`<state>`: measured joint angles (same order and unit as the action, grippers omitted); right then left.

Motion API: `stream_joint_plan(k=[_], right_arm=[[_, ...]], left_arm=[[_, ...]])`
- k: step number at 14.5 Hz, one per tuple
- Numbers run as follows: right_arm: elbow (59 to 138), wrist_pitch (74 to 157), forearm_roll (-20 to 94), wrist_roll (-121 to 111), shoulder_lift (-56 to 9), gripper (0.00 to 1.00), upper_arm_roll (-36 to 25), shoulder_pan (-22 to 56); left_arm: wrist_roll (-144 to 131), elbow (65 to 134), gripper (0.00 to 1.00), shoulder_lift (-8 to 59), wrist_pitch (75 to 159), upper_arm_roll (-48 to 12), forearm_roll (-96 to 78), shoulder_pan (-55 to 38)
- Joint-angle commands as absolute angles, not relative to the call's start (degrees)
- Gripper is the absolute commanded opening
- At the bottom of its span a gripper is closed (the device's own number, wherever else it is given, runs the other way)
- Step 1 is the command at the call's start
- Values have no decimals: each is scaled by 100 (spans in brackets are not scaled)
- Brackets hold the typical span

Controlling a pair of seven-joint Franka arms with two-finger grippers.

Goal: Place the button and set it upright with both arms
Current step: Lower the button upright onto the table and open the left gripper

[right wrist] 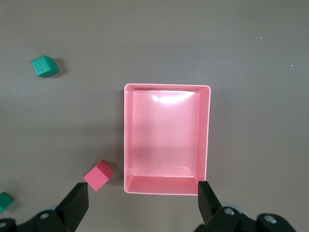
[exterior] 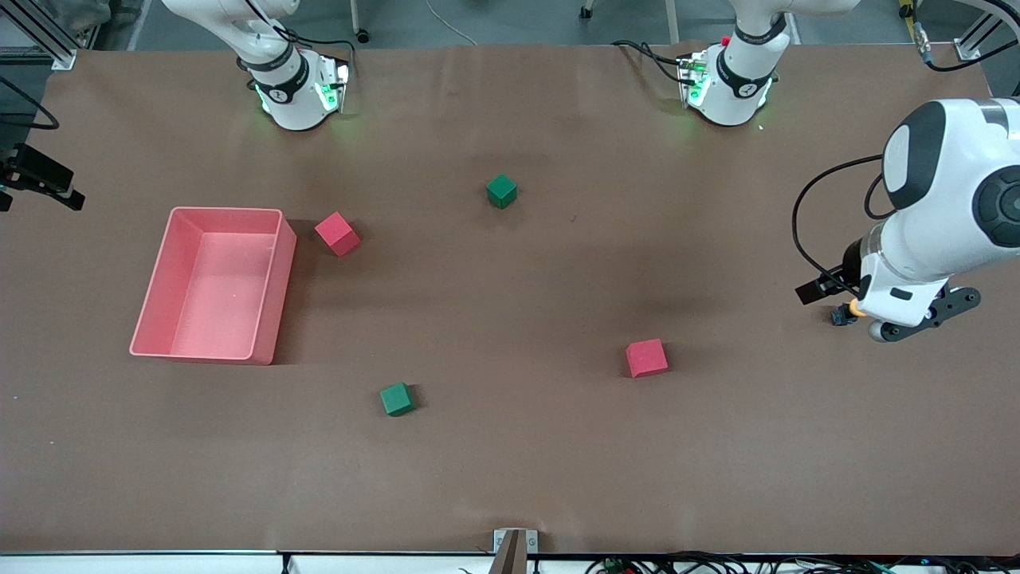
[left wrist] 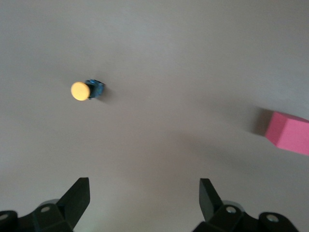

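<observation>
Orange round-capped button [left wrist: 87, 90] standing upright — matte brown table [exterior: 510, 462]

Lighting is even and pretty bright from overhead, so the cubes only throw short soft shadows on the tabletop [exterior: 510, 446]. There's a white glare patch inside the pink bin [right wrist: 166, 140]. The left wrist view is washed out and soft; the button [left wrist: 86, 90] looks blurry.
</observation>
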<state>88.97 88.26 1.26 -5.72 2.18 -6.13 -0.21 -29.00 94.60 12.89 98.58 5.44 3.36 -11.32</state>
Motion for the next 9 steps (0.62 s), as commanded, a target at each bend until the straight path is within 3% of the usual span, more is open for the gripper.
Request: stream_joint_plan(k=[1,9], right_arm=[[8798,8736,185,-615,176,100,-571,-105],[8798,8736,185,-615,184,100,-571,-105]], left_arm=[[-2699,9492,100,1082,9774,527,106,-1090],[-1232,9475,100,686,9449,510,-88,-888]])
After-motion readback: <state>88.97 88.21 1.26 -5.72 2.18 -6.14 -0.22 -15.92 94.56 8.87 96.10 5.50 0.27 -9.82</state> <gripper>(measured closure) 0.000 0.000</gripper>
